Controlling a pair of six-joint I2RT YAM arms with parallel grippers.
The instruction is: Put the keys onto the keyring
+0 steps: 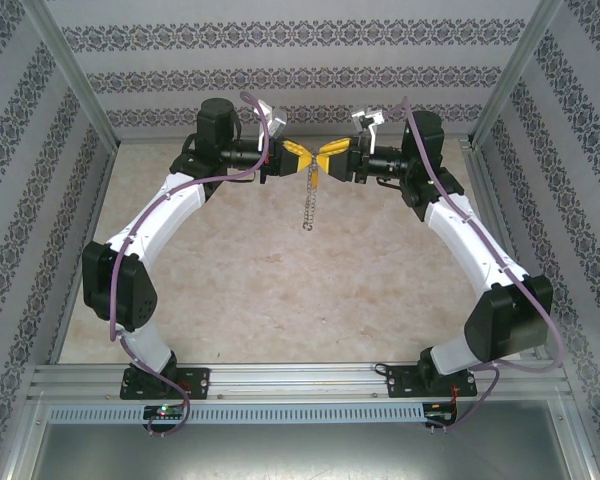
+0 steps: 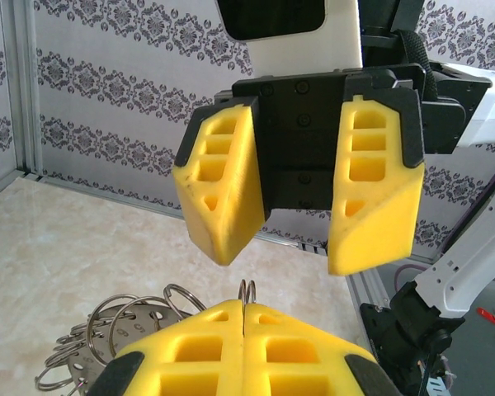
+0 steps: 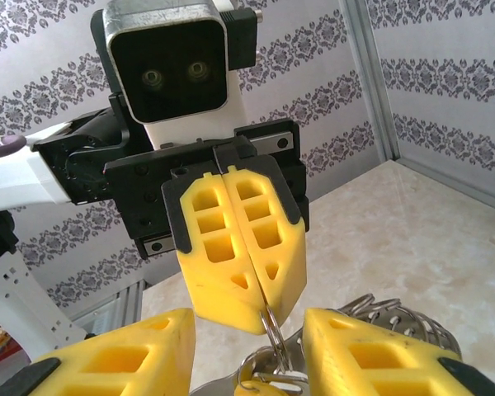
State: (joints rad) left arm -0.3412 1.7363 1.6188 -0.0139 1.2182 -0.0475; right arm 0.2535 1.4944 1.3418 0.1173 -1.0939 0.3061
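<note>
Both arms met in the air above the far edge of the table (image 1: 240, 300), about midway between its side edges, fingertips facing each other. Left gripper (image 3: 249, 318) had its fingers pressed fully together, pinching the thin wire of the keyring (image 2: 246, 290) right at the tips. That grip likely served to hold the ring up and steady, presenting a bare stretch of wire to the other arm. The rest of the ring, with its metal loops (image 2: 99, 338), hung down below and to one side of the pinch, well off the table, so the weight stayed clear of the working spot. Right gripper (image 2: 285, 257) sat just opposite with fingers apart at a middling width, nothing clamped between them, straddling the left fingertips and the ring loop. This looked like a stance for closing in on something at the ring rather than holding it. The small yellow-headed key (image 3: 257, 383) appeared to hang at the ring just under the left fingertips, low between the right fingers. Whether it was already threaded on the wire or only resting against it could not be told. Judged step: handing the ring over from the left gripper to the right
</note>
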